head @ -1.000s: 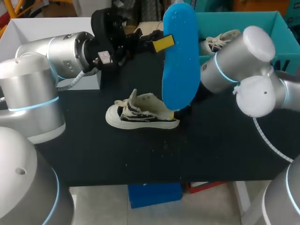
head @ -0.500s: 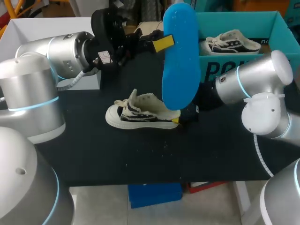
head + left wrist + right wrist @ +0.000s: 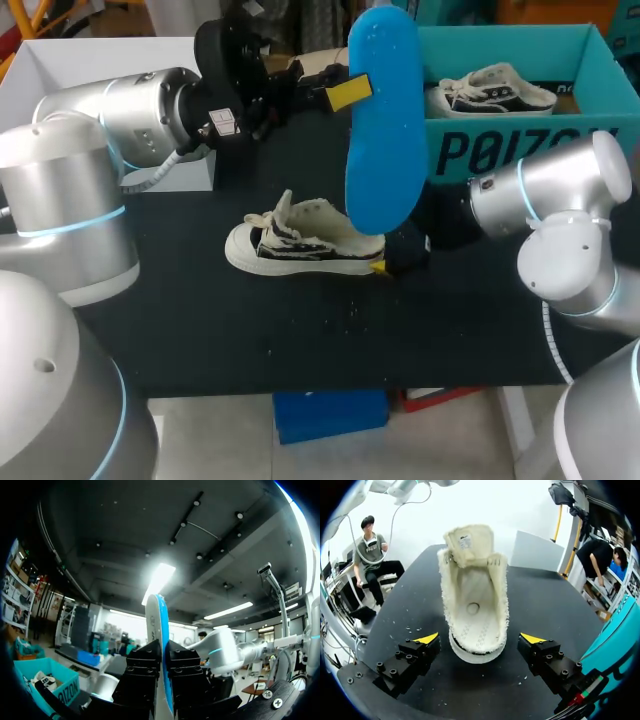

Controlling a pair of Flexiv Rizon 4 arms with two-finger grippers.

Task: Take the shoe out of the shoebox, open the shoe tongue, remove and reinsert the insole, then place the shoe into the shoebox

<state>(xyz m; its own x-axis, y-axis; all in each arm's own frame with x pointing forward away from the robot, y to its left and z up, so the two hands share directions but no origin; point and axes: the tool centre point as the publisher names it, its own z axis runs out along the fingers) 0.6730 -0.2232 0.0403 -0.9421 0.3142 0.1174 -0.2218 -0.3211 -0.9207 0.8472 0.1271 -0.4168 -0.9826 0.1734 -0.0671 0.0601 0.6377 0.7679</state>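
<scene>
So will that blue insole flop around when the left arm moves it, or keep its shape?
Probably keeps its shape: clamped in the left gripper, the blue insole stands nearly straight with no droop. Edge-on in the left wrist view it looks thin, so likely light, and it may flex when pressed into the shoe.

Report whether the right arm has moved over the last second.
Yes. The right arm has swung nearer the camera, off the teal shoebox, whose front wall it covered before.
</scene>
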